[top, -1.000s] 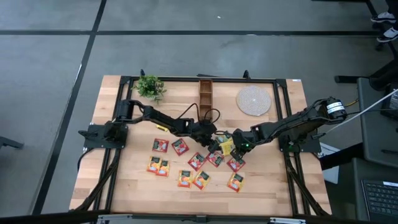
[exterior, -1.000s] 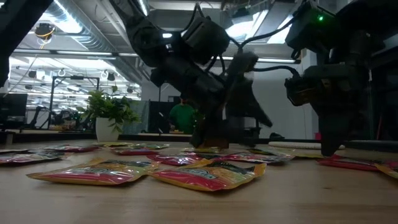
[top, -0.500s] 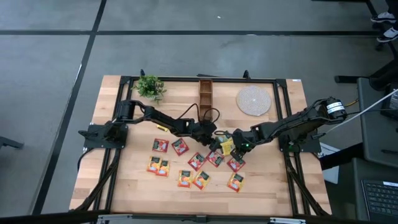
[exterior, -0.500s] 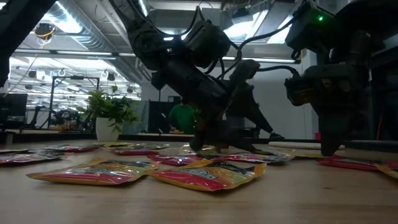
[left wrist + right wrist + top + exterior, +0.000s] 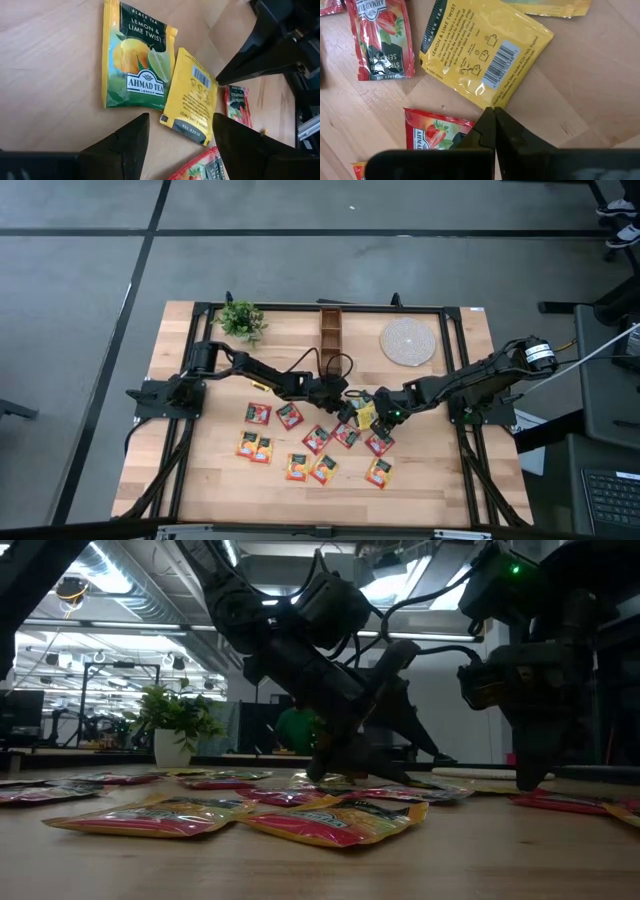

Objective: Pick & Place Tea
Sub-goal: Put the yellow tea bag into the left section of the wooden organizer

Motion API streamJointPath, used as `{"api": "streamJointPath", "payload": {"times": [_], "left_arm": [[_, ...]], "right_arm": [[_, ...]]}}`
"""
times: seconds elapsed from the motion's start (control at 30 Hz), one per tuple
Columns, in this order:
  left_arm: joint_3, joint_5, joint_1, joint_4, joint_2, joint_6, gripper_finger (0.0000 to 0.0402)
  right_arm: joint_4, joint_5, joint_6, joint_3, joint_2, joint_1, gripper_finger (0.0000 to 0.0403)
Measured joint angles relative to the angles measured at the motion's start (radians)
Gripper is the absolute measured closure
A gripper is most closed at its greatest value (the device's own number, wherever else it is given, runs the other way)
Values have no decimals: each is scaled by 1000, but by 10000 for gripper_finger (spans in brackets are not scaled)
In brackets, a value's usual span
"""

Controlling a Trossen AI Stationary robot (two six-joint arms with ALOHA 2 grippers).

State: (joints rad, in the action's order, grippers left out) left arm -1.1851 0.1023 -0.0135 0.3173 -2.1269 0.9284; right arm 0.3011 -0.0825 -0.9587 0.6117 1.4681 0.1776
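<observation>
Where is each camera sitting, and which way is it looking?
High view: above, looking straight down at the table; both arms show.
Low view: at tabletop height, looking across the sachets into the room; both arms hang in.
Left wrist view: on the left arm, its open fingers over a back-side-up yellow sachet.
Right wrist view: on the right arm, shut fingers at that same sachet.

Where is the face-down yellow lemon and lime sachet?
Mid-table in the high view, the face-down yellow sachet lies between the left pincer and right pincer, beside a face-up one.

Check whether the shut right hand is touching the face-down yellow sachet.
Cannot tell. In the right wrist view the right hand meets the edge of the sachet, but contact or height above it is not plain.
</observation>
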Motion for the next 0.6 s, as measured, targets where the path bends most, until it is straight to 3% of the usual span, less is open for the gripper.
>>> {"api": "streamJointPath", "payload": {"times": [0.43,0.6], "left_arm": [[-11,-23,18,4,-9,-166,190],[-16,-22,45,56,-34,-149,190]], "right_arm": [[-5,0,1,0,0,0,402],[-5,-1,1,0,0,0,402]]}}
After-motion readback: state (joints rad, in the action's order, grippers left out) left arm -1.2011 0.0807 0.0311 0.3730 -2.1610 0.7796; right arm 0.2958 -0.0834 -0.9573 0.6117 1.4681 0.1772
